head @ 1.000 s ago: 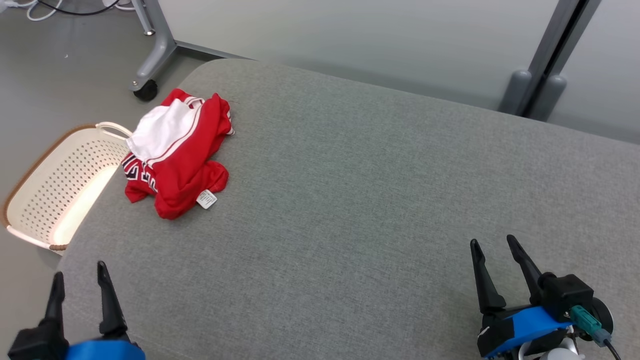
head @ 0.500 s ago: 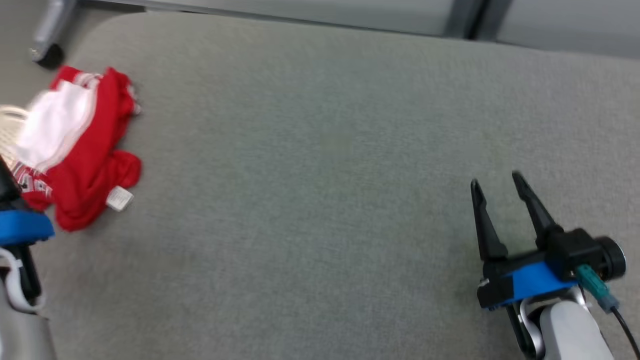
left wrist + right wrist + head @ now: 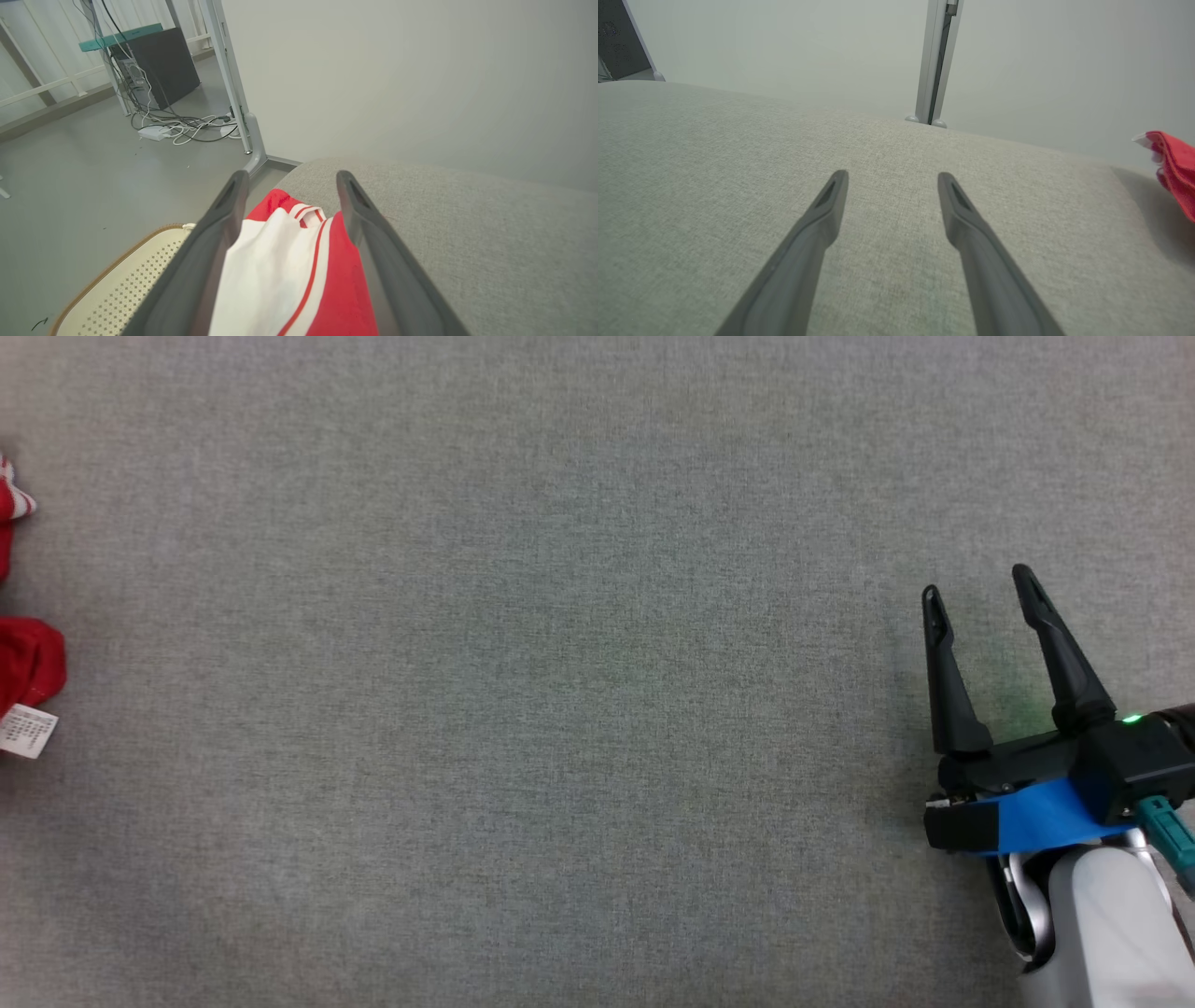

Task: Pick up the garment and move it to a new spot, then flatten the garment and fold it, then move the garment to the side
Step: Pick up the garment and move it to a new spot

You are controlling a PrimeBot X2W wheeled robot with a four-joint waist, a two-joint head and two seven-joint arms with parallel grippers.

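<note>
A cream basket (image 3: 126, 289) with a brown rim and a perforated bottom stands on the floor just beside the grey fabric surface (image 3: 560, 709); the part of it in the left wrist view holds nothing that can be made out. The garment (image 3: 289, 270), red with a white panel and red-and-white trim, lies crumpled on the surface near its rounded corner, next to the basket, and it reaches the far left edge of the head view (image 3: 28, 663). The left hand (image 3: 290, 186) is over the garment with its two dark fingers spread wide and the cloth showing between them; whether they touch it cannot be told. The right hand (image 3: 977, 588) is well apart from the garment, at the lower right of the head view, over bare surface. Its fingers are wide too, with nothing between them, and they point away from the robot above a blue-banded wrist and a pale forearm. A white tag (image 3: 23, 730) hangs from the garment's hem; its print is too small to read.
</note>
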